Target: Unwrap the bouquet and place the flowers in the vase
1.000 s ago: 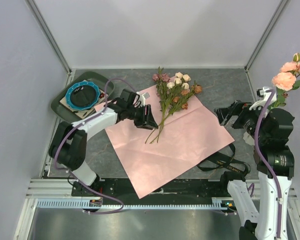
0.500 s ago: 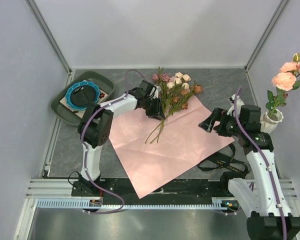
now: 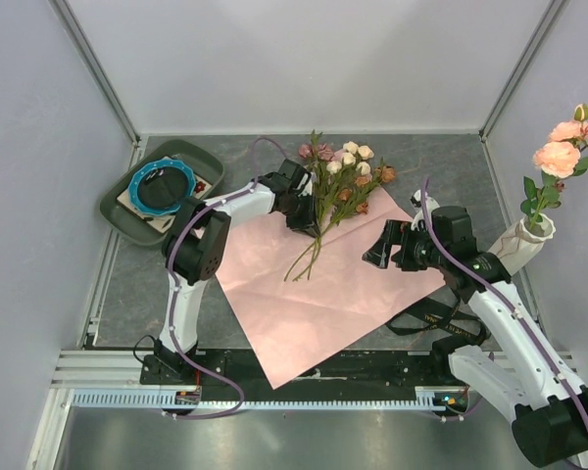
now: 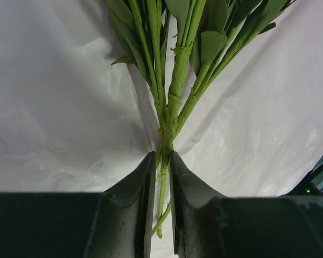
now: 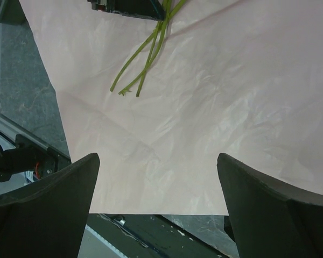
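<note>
The bouquet lies unwrapped: its pink paper (image 3: 323, 284) is spread flat on the table, with the flowers (image 3: 343, 171) lying across its far part, heads pointing away. My left gripper (image 3: 302, 217) sits low on the green stems (image 4: 175, 80), its jaws (image 4: 161, 156) narrowed to a slit and pinching the stems between the fingertips. My right gripper (image 3: 375, 252) hovers wide open over the paper's right side (image 5: 204, 107), holding nothing (image 5: 158, 158); the loose stem ends (image 5: 145, 62) show ahead of it. The cream vase (image 3: 525, 238) stands at the far right and holds two peach roses (image 3: 559, 157).
A black ribbon (image 3: 426, 318) lies on the table past the paper's right edge, under the right arm. A dark green tray (image 3: 113, 206) with a blue-rimmed ring (image 3: 162, 186) sits at the back left. Grey walls close in both sides.
My left gripper reached forward onto the stems and narrowed its jaws around them. The right arm swung left from beside the vase and now hangs over the paper.
</note>
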You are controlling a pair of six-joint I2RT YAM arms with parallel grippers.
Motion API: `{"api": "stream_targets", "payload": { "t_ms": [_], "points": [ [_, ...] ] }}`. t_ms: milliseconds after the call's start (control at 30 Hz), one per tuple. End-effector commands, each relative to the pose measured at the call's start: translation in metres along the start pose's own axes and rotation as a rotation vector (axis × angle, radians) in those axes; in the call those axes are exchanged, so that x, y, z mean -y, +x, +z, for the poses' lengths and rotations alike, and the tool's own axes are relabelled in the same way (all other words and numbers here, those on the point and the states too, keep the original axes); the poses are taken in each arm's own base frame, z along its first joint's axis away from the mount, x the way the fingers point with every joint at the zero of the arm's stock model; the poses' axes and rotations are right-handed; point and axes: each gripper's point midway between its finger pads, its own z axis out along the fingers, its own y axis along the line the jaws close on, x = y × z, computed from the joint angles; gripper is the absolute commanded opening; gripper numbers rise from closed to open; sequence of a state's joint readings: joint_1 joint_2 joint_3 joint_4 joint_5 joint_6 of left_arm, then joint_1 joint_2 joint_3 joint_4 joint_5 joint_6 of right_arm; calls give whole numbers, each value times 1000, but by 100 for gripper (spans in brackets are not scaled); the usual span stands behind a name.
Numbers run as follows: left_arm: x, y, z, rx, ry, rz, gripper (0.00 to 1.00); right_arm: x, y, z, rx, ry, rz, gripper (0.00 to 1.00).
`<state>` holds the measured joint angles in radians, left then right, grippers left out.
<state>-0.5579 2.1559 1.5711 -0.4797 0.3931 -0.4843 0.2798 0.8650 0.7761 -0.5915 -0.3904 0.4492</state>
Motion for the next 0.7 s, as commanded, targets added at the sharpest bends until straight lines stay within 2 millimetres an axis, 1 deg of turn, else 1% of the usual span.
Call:
{"api": "stream_targets", "payload": {
  "t_ms": [0, 133, 267, 300, 333, 367, 400, 467, 500, 533, 600, 633, 667],
  "points": [
    [6, -8, 5, 17, -1, 54, 22, 5, -13, 5, 35, 33, -34, 98],
    [11, -8, 6, 20, 10, 65, 23, 8, -11, 8, 25, 46, -35, 98],
    [15, -10, 5, 23, 19, 69, 20, 11, -9, 8, 24, 53, -30, 98],
    [16, -10, 4, 24, 23, 68, 7, 11, -9, 8, 24, 53, -30, 98],
    [19, -13, 1, 33, 26, 69, 2, 11, -8, 9, 21, 56, -23, 98],
    [19, -13, -1, 39, 22, 70, 2, 12, -8, 9, 20, 62, -20, 98],
    [22, -18, -11, 64, 17, 75, 2, 13, -8, 10, 17, 65, -15, 98],
    [27, -23, -23, 95, 9, 84, 2, 11, -9, 11, 13, 64, -8, 98],
    [28, -24, -30, 100, -1, 85, 2, 11, -10, 11, 14, 64, -7, 98],
    [37, -30, -46, 136, 7, 98, 2, 10, -11, 12, 15, 62, -8, 98],
    [44, -30, -62, 156, 16, 104, 2, 8, -15, 14, 14, 62, -7, 98],
    [57, -34, -82, 194, 43, 122, 2, 7, -16, 15, 12, 61, -7, 98],
    [61, -34, -91, 207, 50, 129, 2, 4, -19, 17, 11, 58, -5, 98]
  ]
}}
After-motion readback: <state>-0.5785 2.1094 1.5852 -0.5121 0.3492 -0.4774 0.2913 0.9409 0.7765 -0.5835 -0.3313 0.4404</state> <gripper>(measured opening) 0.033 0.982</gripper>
